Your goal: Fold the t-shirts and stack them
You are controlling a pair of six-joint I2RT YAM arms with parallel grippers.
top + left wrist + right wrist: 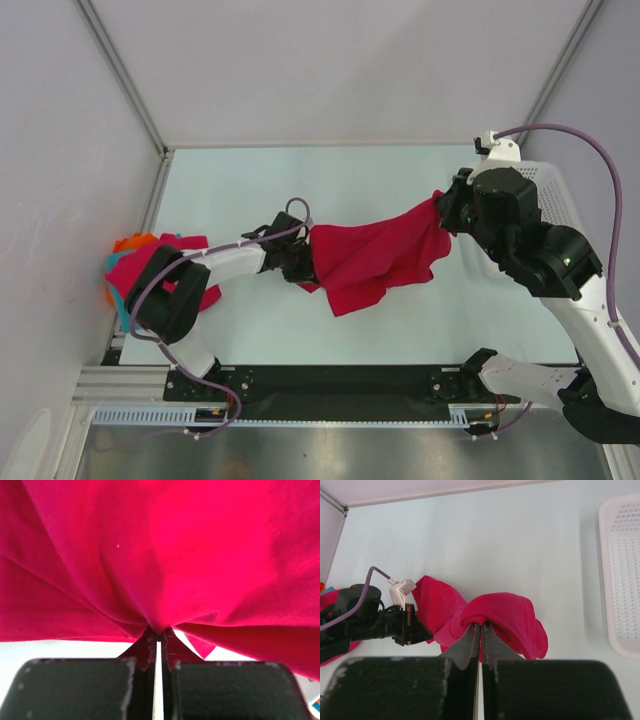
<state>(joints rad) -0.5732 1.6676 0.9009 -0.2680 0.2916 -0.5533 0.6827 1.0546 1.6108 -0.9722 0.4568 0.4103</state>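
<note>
A pale worktop [300, 190] sits between grey walls [60, 120]. Across its middle a crimson t-shirt [375, 255] stretches between the two arms. The left tool [159, 636] is closed on one end and the right tool [481, 627] on the other. More garments [150, 262] heap at the left edge, and a white basket [622, 575] lies at the right. Bare surface runs from the shirt to the far wall.

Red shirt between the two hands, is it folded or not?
Not folded. The red shirt is bunched and creased, stretched between the left hand and the right hand, both shut on its cloth.
</note>
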